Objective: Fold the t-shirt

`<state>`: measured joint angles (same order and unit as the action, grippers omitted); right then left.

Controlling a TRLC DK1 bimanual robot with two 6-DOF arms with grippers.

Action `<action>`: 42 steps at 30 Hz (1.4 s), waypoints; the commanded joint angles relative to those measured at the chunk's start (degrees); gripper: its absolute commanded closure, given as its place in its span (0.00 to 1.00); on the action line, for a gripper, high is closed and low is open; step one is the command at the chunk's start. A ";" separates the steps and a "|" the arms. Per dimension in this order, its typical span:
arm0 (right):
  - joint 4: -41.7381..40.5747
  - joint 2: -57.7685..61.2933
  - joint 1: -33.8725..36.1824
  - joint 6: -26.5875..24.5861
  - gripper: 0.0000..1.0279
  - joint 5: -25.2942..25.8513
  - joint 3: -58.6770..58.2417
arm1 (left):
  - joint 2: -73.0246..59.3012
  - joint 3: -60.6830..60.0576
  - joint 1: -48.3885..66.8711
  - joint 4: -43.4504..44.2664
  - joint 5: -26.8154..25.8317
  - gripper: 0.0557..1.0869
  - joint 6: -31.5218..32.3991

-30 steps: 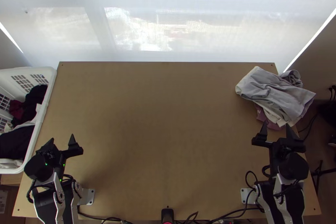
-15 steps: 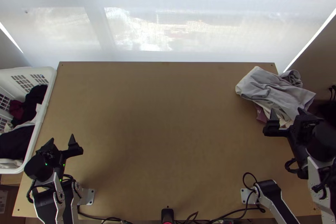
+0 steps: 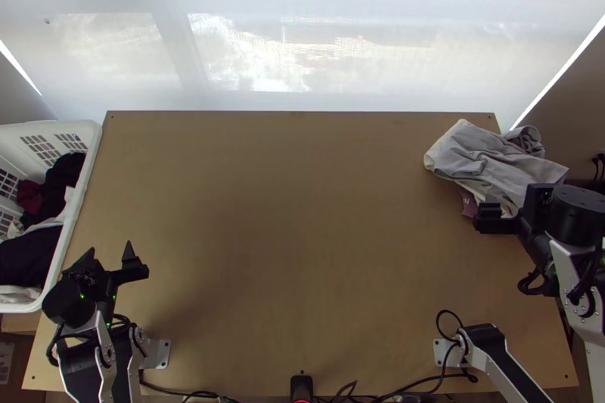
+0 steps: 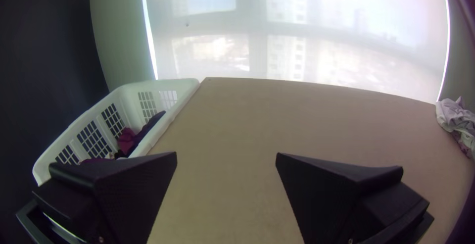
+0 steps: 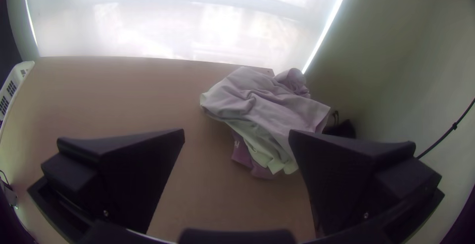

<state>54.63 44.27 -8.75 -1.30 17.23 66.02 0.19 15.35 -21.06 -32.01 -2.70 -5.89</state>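
A bunched pile of light grey and cream cloth (image 3: 488, 161) lies at the table's far right corner, partly over the edge, with a mauve piece (image 3: 469, 205) beneath it. The right wrist view shows the same pile (image 5: 267, 105) beyond my right gripper's spread fingers. My right gripper (image 3: 514, 214) is at the near side of the pile in the top view; in its wrist view the right gripper (image 5: 236, 137) stands open, holding nothing. At the table's near left, my left gripper (image 3: 109, 263) is open and far from the cloth; its wrist view shows the left gripper (image 4: 226, 160) with bare table between its fingers.
A white laundry basket (image 3: 89, 168) with dark, red and white clothes stands along the table's left edge. A small black device (image 3: 302, 386) and cables are at the near edge of the wooden table (image 3: 295, 237). A translucent blind hangs behind the far edge.
My right arm has swung outward to the right and its gripper has come up toward the cloth pile, its fingers now pointing differently. The left arm and the cloth look the same.
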 commanded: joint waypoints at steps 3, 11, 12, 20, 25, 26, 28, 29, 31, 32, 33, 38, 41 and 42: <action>2.50 2.40 3.66 0.33 0.05 -0.01 -0.89 | 0.08 6.09 3.66 -0.16 0.59 0.05 -0.61; 7.77 1.17 1.72 -1.25 0.05 0.08 -3.62 | -35.87 27.54 -3.90 -11.14 2.17 0.05 3.25; 8.03 0.90 1.46 -1.25 0.05 0.08 -3.97 | -39.74 30.70 -3.99 -12.90 2.26 0.05 4.40; 8.83 0.29 1.02 -1.16 0.05 -0.10 -5.11 | -50.72 42.92 -14.01 -10.35 2.17 0.04 9.76; 9.18 -1.29 1.11 -1.16 0.05 -0.18 -6.60 | -64.70 52.23 -22.18 -11.67 2.00 0.04 10.11; 9.18 -1.73 1.20 -1.16 0.05 -0.27 -6.96 | -68.13 54.78 -23.59 -11.67 2.00 0.05 10.20; 9.18 -2.26 1.37 -1.16 0.05 -0.27 -7.57 | -74.01 59.62 -26.23 -11.58 2.08 0.05 11.43; 9.27 -2.35 1.55 -1.16 0.05 -0.36 -7.75 | -76.91 61.90 -27.28 -11.58 2.00 0.05 12.39; 9.27 -2.52 1.81 -1.16 0.05 -0.36 -7.92 | -81.84 65.94 -28.60 -12.64 1.82 0.05 14.24; 9.27 -2.52 1.90 -1.16 0.05 -0.36 -8.01 | -83.33 67.26 -28.69 -14.84 1.21 0.05 14.68; 9.27 -2.52 2.07 -1.25 0.05 -0.36 -8.01 | -84.21 67.53 -28.51 -15.63 0.33 0.05 14.94; 8.91 -2.17 3.13 -1.16 0.05 -0.53 -8.10 | -89.39 67.97 -29.48 -16.68 -3.37 0.05 11.43; 8.91 -2.08 3.39 -1.16 0.05 -0.62 -8.10 | -96.51 69.90 -31.32 -16.59 -6.18 0.05 10.02; 8.83 -2.00 3.48 -1.25 0.05 -0.62 -8.01 | -98.89 70.78 -31.85 -16.59 -6.00 0.05 9.85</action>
<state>63.72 42.19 -6.11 -2.61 16.91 58.13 -85.82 81.23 -49.41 -47.68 -5.15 5.93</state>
